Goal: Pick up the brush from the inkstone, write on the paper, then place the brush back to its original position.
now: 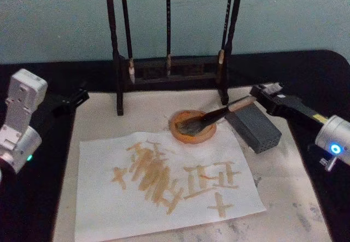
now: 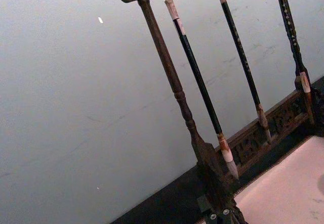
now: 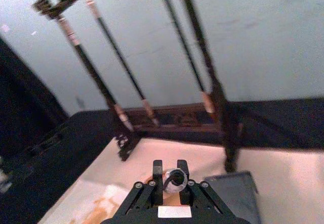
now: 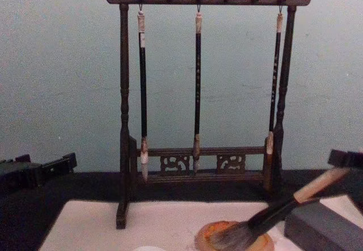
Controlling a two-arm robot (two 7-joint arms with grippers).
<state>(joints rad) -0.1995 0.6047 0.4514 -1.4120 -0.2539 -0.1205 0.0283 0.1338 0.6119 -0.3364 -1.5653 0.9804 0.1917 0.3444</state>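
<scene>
In the head view, the brush [image 1: 210, 117] lies slanted. Its grey-brown bristles sit inside the round orange inkstone [image 1: 180, 136], where their tip shows. The black ferrule crosses the inkstone's rim, and the pale handle rises over the dark grey block [image 1: 257, 128] just beside the inkstone. The right tool [image 1: 266, 95] sits at the handle's far end, beyond the block from the inkstone, and it grips the handle. The left tool [image 1: 70, 101] hovers over the dark surface [image 1: 38, 214], well apart from the inkstone, and it is open. The paper [image 1: 109, 209] lies in front of the inkstone with its far edge touching it. It carries orange-brown strokes, and its near edge is in view.

In the left wrist view, we see the wooden rack [image 2: 169, 77] and three slim hanging brushes [image 2: 200, 82] against the wall.

In the right wrist view, the right tool [image 3: 170, 171] frames the round pale end of the handle. The handle and the tool's body hide most of the inkstone. The tool grips the handle.

In the chest view, the bristles fan out fat and grey on the inkstone [image 4: 207, 235], whose lower part is cropped. The handle slopes up from the inkstone towards the dark right tool [image 4: 346, 159] at the frame's edge.
</scene>
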